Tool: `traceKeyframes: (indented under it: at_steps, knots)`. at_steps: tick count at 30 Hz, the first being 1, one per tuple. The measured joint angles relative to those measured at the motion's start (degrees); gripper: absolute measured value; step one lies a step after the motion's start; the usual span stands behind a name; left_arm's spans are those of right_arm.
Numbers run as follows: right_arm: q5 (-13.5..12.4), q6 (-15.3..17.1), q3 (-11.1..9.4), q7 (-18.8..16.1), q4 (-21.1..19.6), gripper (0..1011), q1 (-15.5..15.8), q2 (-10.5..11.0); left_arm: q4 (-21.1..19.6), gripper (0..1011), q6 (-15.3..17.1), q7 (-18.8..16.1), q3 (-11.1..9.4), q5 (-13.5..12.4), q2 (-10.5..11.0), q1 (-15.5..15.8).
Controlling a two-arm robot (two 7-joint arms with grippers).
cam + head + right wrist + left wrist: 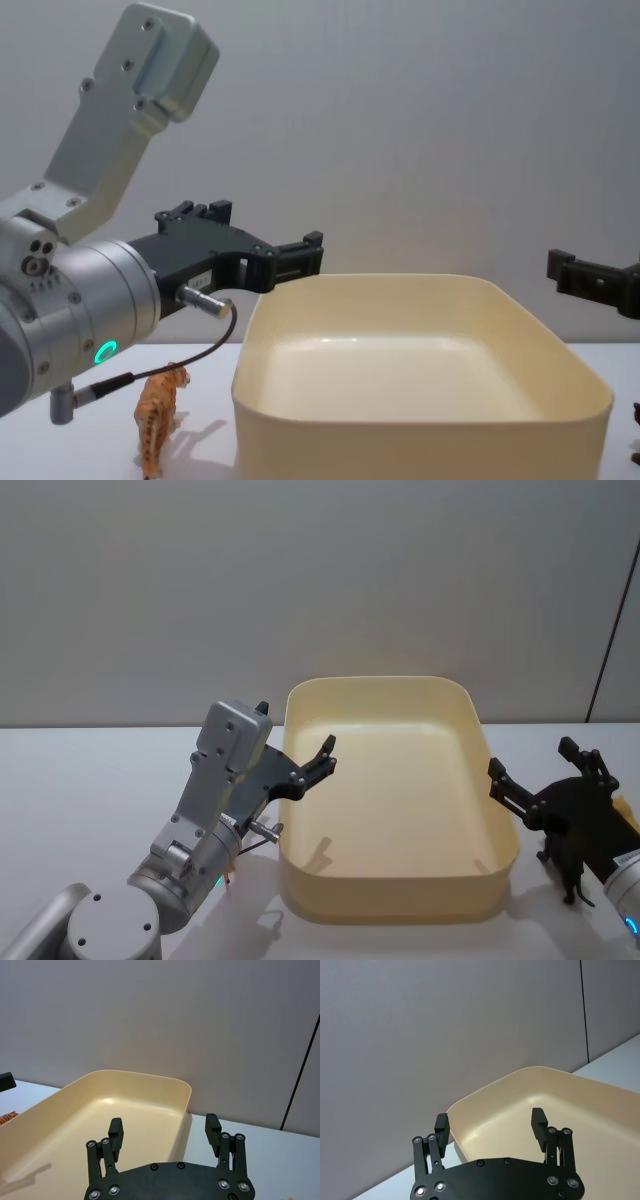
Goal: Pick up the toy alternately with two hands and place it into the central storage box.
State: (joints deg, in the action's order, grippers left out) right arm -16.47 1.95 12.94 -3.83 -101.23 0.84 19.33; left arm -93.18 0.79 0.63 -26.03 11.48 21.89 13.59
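The central storage box (390, 898) sits mid-table with its floor bare, so I judge that nothing is delivered yet and the whole job lies ahead. A striped orange toy tiger (160, 418) stands on the table near the box's left wall, below my left arm. A dark toy animal (572, 868), of a kind I cannot make out, stands just off the box's right front corner, below my right arm.

The left gripper (490, 1119) hangs above the box's left rim with its fingers spread and nothing between them. The right gripper (164, 1124) is likewise spread and empty, raised beside the right rim and aimed across the box. Neither is down at a toy.

Room is tight because both toys stand close to the tub walls, so I'd descend on their outer sides to keep fingers off the rim. Above the box the way is open, and the white table (90, 780) out to the left gives space to swing.
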Motion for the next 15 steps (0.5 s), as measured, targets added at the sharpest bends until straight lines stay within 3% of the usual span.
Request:
traceKeyframes:
  at_steps: [15]
  knots:
    - [0.52,-0.15,-0.36,-0.56,0.29,1001,-0.14,0.33,0.0,1001,0.0,0.0,0.0,0.0,0.0,0.0]
